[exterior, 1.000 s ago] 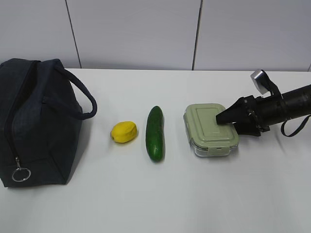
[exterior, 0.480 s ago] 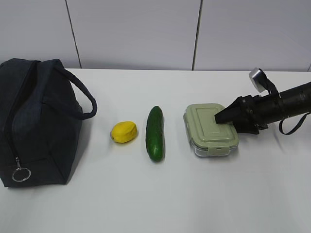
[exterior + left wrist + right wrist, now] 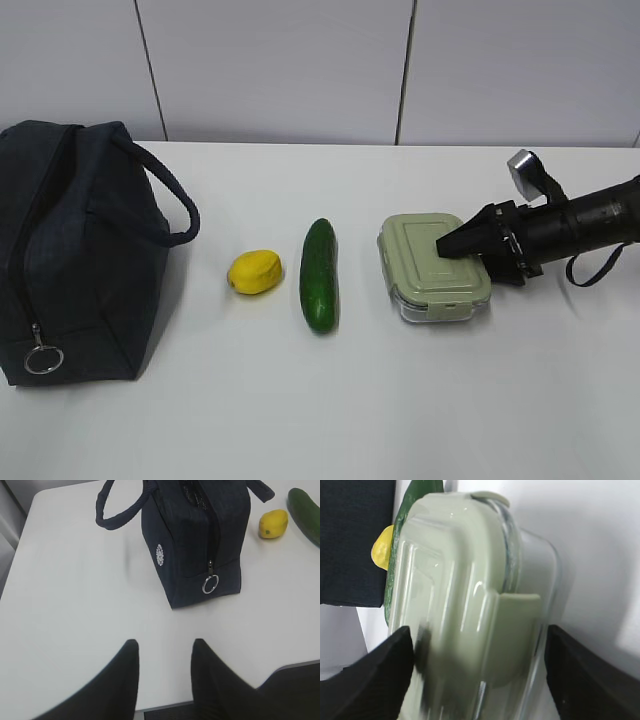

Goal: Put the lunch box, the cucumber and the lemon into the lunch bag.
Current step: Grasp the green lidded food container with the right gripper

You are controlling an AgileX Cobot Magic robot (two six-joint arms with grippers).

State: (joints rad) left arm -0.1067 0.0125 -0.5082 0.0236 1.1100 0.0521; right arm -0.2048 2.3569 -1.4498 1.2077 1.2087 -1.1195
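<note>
Ext. view: right hand [image 3: 447, 243] is reaching in from 3 o'clock, fingers apart astride the lunch box [image 3: 430, 262], probably to grip it first. Cucumber [image 3: 320, 274] & lemon [image 3: 255, 271] are lying at its 9 o'clock, lunch bag [image 3: 75, 250] farthest that way on the table [image 3: 320, 400].

L wrist: left hand [image 3: 162, 672] is hovering open, w/ bag at 12, likely waiting.

R wrist: fingers are flanking the lid, not clamped yet.

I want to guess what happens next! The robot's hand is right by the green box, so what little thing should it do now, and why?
Probably squeeze shut. In the right wrist view the right gripper has a finger on each side of the lunch box, jaws apart, so closing would likely grip it. The lunch bag stands far off past the cucumber and lemon.
</note>
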